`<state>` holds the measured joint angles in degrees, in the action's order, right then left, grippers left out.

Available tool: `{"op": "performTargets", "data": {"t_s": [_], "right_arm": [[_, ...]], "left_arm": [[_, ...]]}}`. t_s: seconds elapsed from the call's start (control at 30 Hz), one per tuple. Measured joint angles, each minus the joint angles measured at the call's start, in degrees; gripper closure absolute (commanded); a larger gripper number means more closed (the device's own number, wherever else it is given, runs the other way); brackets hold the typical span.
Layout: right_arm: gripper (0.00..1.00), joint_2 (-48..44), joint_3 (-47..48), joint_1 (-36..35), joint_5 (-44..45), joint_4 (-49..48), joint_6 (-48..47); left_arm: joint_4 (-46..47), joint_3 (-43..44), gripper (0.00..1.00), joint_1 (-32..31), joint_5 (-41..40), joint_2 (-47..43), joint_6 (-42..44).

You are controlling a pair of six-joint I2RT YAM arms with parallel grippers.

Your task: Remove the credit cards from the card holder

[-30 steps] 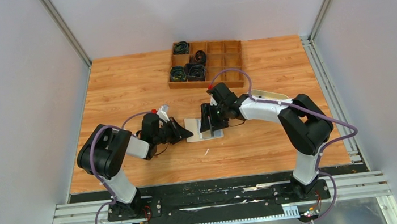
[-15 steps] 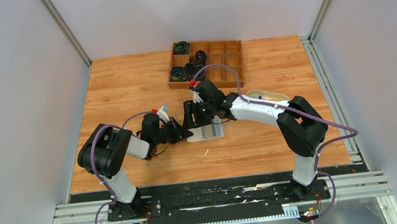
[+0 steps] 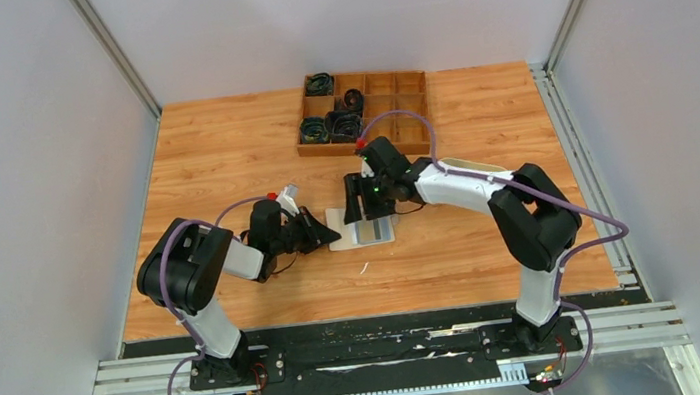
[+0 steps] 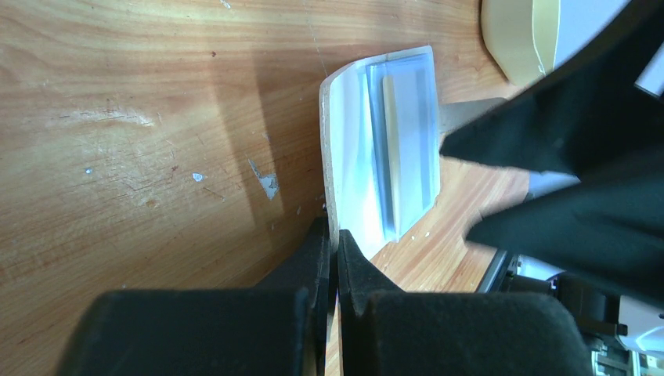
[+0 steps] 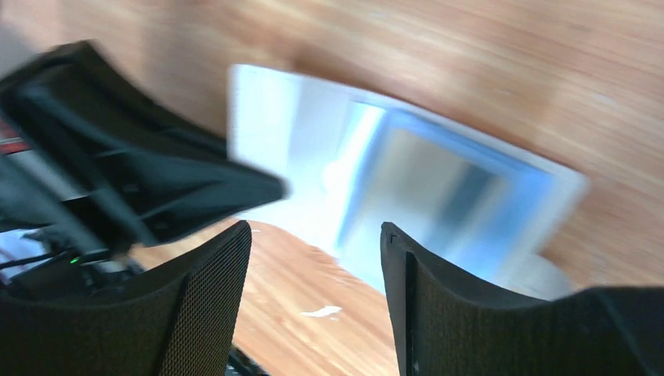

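Card holder (image 3: 351,239) lies opened flat on the wooden table (image 3: 220,153), just toward 6 o'clock from the table's centre, pale inside facing up. Credit cards (image 4: 403,149) are still tucked in the slot on its 3 o'clock half. Grey-blue faces and one yellow edge show, and the count is unclear.

Left gripper (image 3: 328,232) is low at the holder's 9 o'clock edge, with its jaws clenched on that edge. The left wrist view shows the fingers (image 4: 350,258) pressed together with the flap rim between them.

Right gripper (image 3: 359,206) is over the holder's 12 o'clock side, pointing down, with its jaws spread wide and nothing between them. The right wrist view is motion-blurred. Fingers (image 5: 207,305) are set apart above the card holder (image 5: 313,157), and I cannot tell whether they touch it.

Wooden compartment box (image 3: 386,112) sits at the table's 12 o'clock, with black coiled items (image 3: 332,124) in its 9 o'clock-side cells. Cream tray (image 3: 473,166) lies at 3 o'clock from the holder, mostly hidden behind the right arm. A small white scrap (image 3: 363,268) lies at 6 o'clock from the holder, apart from it.
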<state>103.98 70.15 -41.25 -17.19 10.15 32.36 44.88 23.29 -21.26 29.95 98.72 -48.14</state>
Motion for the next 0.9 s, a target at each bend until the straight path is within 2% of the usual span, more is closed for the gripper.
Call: {"op": "performTargets", "data": {"t_s": [0.2, 0.9], "right_arm": [[0.3, 0.0, -2.97, 4.92, 2.05, 3.54, -1.84], [0.3, 0.83, -3.3, 4.11, 2.71, 3.04, -1.4]], "left_arm": [[-0.07, -0.07, 1.0, -0.07, -0.11, -0.13, 0.2], [-0.87, -0.15, 1.0, -0.26, -0.61, -0.74, 1.22]]}}
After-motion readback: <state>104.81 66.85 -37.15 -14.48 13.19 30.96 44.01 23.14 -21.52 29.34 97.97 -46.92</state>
